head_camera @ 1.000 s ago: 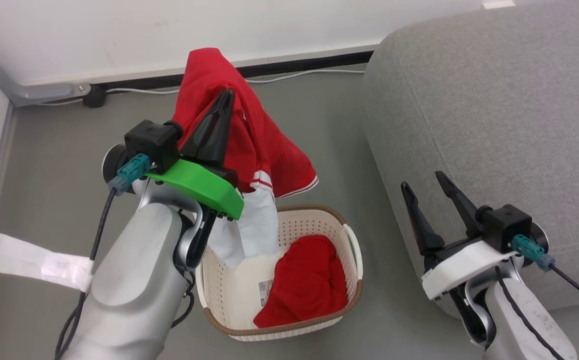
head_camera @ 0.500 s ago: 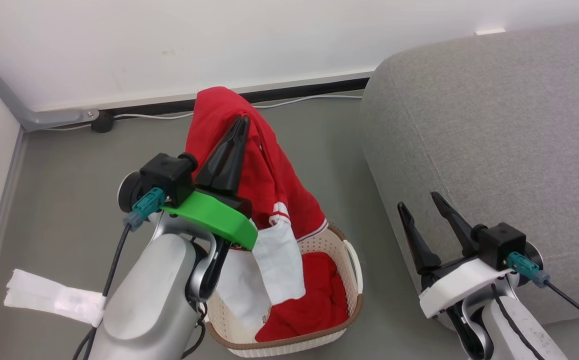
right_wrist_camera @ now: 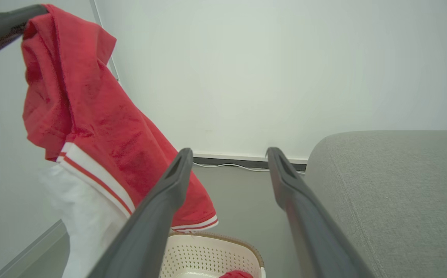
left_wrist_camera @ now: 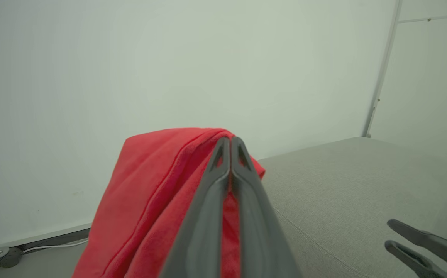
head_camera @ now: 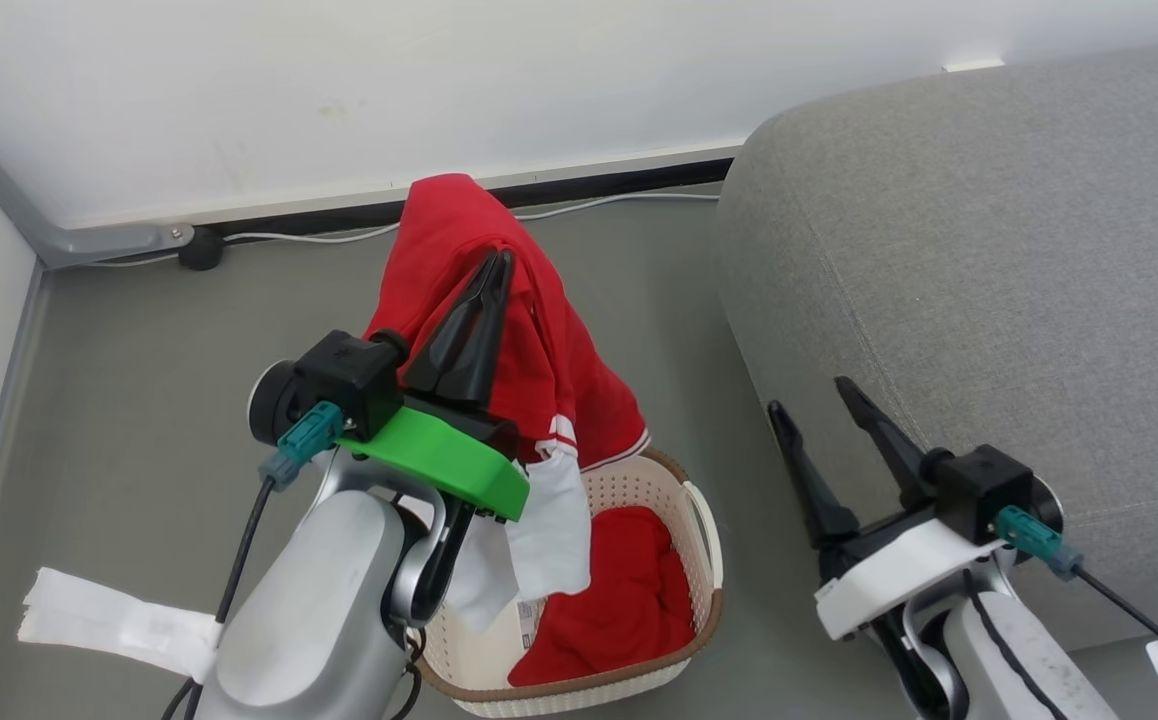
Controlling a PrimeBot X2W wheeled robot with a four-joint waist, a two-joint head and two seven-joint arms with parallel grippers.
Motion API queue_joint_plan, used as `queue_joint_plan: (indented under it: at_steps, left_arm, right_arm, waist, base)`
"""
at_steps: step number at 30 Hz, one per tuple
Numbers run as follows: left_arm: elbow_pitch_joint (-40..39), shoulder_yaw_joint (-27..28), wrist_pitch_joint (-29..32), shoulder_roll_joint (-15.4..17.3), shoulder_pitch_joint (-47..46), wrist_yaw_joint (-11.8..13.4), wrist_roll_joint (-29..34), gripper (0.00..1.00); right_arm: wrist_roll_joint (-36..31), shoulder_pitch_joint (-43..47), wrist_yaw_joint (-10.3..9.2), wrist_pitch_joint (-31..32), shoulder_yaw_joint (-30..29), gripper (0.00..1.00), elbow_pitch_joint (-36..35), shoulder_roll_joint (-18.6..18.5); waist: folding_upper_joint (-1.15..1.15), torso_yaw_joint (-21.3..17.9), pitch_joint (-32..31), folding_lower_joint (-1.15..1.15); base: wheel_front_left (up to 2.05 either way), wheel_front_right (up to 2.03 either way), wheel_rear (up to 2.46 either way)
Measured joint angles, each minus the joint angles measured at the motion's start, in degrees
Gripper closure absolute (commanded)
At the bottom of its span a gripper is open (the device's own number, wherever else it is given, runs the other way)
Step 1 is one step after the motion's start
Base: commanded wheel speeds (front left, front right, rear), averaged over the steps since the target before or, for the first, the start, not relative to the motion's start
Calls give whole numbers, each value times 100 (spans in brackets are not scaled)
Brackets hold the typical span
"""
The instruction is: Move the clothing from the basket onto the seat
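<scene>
Jaws of the left gripper (head_camera: 501,258) (left_wrist_camera: 230,139) are shut tight on a red sports shirt (head_camera: 539,370) (left_wrist_camera: 150,200) (right_wrist_camera: 92,116), which is held up high above the basket (head_camera: 704,520) (right_wrist_camera: 208,255). Its white striped cuff (head_camera: 561,432) is hung down over the basket's left side. A second red garment (head_camera: 629,590) is left bunched up inside the basket, on its right side, beside a paper label (head_camera: 529,615). The grey seat (head_camera: 989,250) (left_wrist_camera: 343,185) (right_wrist_camera: 401,193) is seen to the right of the basket. The right gripper (head_camera: 809,397) (right_wrist_camera: 229,151) is held to the right of the basket, by the seat's edge, its jaws spread wide with nothing in them.
</scene>
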Motion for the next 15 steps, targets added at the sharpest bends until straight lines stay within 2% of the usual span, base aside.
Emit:
queue_joint_plan:
  at_steps: [2,11,15]
  left_arm:
    - [-52,-13,0,1,12,15,0,100]
    - [-205,-96,1,3,34,24,34,100]
    - [-266,-224,26,4,39,24,35,100]
  right_arm:
    - [9,-3,1,0,119,0,-102,21]
    - [250,-227,54,13,1408,0,-467,114]
    - [313,-374,55,52,1681,0,-432,113]
  waist:
    - [0,-1,0,0]
    - [0,0,13,0]
    - [0,35,42,0]
  base:
    - [0,0,0]
    - [0,0,0]
    - [0,0,0]
